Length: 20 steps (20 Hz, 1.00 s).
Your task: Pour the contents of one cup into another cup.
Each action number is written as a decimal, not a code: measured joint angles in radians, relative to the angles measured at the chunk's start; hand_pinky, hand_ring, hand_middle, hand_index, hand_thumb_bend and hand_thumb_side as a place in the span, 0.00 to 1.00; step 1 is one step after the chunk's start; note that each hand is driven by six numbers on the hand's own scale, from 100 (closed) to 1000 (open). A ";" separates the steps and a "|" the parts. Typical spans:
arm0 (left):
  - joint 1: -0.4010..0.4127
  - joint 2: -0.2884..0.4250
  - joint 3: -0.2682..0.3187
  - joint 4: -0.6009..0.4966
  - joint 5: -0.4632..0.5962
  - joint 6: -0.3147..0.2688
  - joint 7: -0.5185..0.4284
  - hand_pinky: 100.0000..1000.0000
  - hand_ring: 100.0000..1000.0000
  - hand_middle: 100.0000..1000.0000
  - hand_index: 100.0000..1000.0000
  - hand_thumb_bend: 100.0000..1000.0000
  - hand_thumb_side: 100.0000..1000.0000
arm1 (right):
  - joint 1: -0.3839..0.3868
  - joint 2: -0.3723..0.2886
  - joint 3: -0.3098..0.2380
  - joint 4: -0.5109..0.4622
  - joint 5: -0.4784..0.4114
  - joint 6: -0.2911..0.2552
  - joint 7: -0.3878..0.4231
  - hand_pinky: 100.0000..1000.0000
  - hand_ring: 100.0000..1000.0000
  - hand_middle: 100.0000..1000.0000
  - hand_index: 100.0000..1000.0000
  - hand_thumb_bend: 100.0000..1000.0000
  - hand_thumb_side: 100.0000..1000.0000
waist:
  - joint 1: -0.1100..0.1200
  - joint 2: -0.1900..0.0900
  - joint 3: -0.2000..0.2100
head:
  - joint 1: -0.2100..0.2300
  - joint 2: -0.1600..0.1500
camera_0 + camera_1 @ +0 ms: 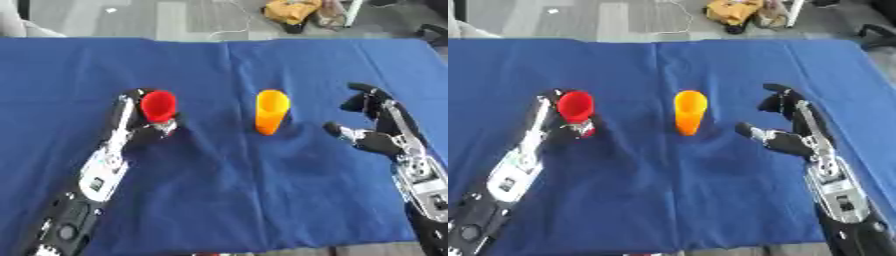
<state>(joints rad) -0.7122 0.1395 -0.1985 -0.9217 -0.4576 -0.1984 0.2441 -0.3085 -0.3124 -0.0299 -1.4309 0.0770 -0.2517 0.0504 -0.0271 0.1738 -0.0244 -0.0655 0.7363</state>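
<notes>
A blue cloth (227, 190) covers the table and fills most of the frame; above its far edge, along the top of the picture, runs a strip of grey floor with a yellow bundle (293, 10) lying on it, near the upper middle.

The red cup (158, 106) sits left of centre, its open mouth tipped toward the camera; the left hand (144, 127) holds it, fingers and thumb curled round its lower part, so that the base of the cup is hidden behind them; the left arm runs from there down to the lower left corner of the frame.

The orange cup (270, 112) stands on the cloth just right of centre, on its own, its mouth also showing toward the camera; nothing touches it; whether either cup has anything inside cannot be made out.

The right hand (785, 137) is at the right of the frame, level with the orange cup and clearly apart from it; it is spread, the thumb reaching left toward the cup and the fingers (779, 97) arched up and over, with an empty gap between them; its arm runs down to the lower right corner.
</notes>
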 measured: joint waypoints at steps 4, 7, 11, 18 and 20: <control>0.000 0.000 0.000 0.000 0.006 -0.004 0.004 0.21 0.38 0.42 0.68 0.14 0.19 | 0.000 0.000 0.000 0.000 0.000 0.000 0.000 0.74 0.62 0.48 0.83 0.74 0.25 | 0.001 0.000 0.000 | 0.000 0.000; 0.002 0.000 0.000 0.000 0.017 -0.008 0.009 0.13 0.31 0.41 0.66 0.02 0.13 | 0.000 0.000 0.000 0.000 0.000 0.001 -0.001 0.74 0.62 0.48 0.83 0.74 0.25 | 0.001 0.000 0.000 | 0.000 0.000; 0.007 0.000 0.000 -0.010 0.031 -0.007 0.020 0.08 0.27 0.38 0.64 0.00 0.09 | 0.000 0.000 0.000 0.000 0.000 0.002 -0.002 0.74 0.62 0.48 0.83 0.74 0.25 | 0.003 0.000 -0.001 | 0.000 0.000; 0.024 0.005 -0.008 -0.057 0.031 0.001 0.031 0.05 0.26 0.37 0.62 0.00 0.09 | 0.000 0.000 0.000 0.003 0.000 0.002 -0.002 0.74 0.62 0.48 0.82 0.75 0.24 | 0.006 0.000 0.001 | -0.002 0.000; 0.028 0.012 -0.013 -0.079 0.033 0.003 0.032 0.05 0.25 0.36 0.62 0.00 0.09 | 0.000 0.000 0.000 0.007 0.000 0.002 -0.002 0.74 0.62 0.48 0.82 0.76 0.23 | 0.007 0.000 0.004 | -0.004 0.000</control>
<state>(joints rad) -0.6837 0.1518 -0.2117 -1.0006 -0.4243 -0.1951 0.2765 -0.3088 -0.3124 -0.0300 -1.4241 0.0770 -0.2498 0.0485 -0.0199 0.1736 -0.0209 -0.0690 0.7362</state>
